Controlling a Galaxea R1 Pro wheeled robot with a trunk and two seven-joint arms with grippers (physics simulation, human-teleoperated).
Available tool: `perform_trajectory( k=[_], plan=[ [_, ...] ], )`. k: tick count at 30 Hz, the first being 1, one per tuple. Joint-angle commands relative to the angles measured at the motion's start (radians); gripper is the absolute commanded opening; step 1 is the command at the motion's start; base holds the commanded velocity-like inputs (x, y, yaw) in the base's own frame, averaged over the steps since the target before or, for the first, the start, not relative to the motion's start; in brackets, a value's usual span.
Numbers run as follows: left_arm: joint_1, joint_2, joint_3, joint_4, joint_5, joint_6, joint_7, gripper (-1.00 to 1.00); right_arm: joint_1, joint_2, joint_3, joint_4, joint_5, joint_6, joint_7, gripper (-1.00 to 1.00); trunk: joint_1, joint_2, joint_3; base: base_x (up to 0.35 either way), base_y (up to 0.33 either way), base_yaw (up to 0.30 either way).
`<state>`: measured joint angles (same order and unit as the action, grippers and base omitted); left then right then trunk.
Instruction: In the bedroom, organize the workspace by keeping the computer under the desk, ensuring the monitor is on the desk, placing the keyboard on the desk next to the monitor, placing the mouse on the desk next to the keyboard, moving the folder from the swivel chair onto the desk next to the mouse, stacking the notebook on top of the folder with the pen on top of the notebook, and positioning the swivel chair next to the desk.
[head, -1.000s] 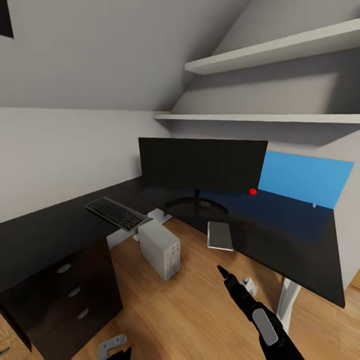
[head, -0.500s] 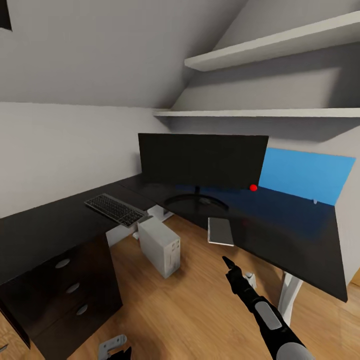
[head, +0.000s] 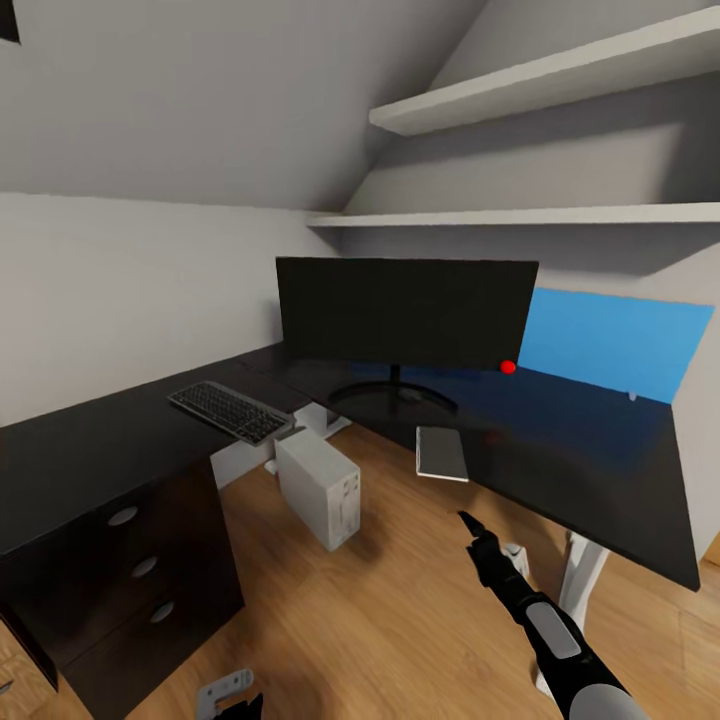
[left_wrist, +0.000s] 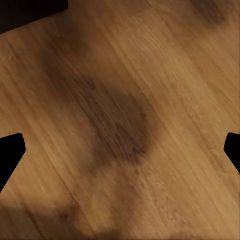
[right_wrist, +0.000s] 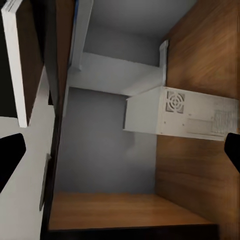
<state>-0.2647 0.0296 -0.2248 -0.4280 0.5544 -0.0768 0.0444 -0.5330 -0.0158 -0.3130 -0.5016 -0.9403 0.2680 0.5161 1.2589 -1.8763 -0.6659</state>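
The black monitor (head: 400, 318) stands on the black desk (head: 600, 470), with the keyboard (head: 230, 411) on the desk's left wing. A dark grey notebook (head: 441, 452) lies at the desk's front edge. The blue folder (head: 612, 346) sits at the back right against the wall, a small whitish pen (head: 632, 396) beside it. The grey computer (head: 318, 487) (right_wrist: 180, 115) stands on the floor under the desk. My right gripper (head: 470, 525) (right_wrist: 120, 155) is open, below the notebook and in front of the desk. My left gripper (left_wrist: 120, 155) is open over bare floor. Mouse and swivel chair are out of view.
Black drawers (head: 140, 570) with silver knobs close off the left side. The white desk leg (head: 578, 570) stands right of my right arm. Two wall shelves (head: 540, 215) hang above the desk. Wooden floor (head: 380, 620) lies between drawers and leg.
The whole picture has shifted a little, so the camera moved. My right gripper has drifted to the right, relative to the notebook. Nothing on the desk has moved.
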Motion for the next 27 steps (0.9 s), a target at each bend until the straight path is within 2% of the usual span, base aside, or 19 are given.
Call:
perform_trajectory(
  k=[1, 14, 27],
  plan=[
    [-0.001, 0.001, -0.008, 0.0, 0.009, -0.004, 0.005, 1.0, -0.001, -0.004, -0.004, 0.001, -0.009, 0.009, 0.002, 1.0, 0.004, -0.008, -0.004, 0.0, 0.0, 0.0],
    [-0.001, 0.001, -0.008, 0.0, 0.009, -0.004, 0.005, 1.0, -0.001, -0.009, -0.004, 0.001, -0.009, 0.008, 0.002, 1.0, 0.054, -0.099, -0.045, 0.0, 0.0, 0.0],
    [-0.001, 0.002, -0.007, 0.0, 0.009, -0.004, -0.001, 1.0, -0.001, -0.007, 0.0, -0.002, -0.009, 0.009, 0.018, 1.0, 0.054, -0.099, -0.045, 0.0, 0.0, 0.0]
  ],
)
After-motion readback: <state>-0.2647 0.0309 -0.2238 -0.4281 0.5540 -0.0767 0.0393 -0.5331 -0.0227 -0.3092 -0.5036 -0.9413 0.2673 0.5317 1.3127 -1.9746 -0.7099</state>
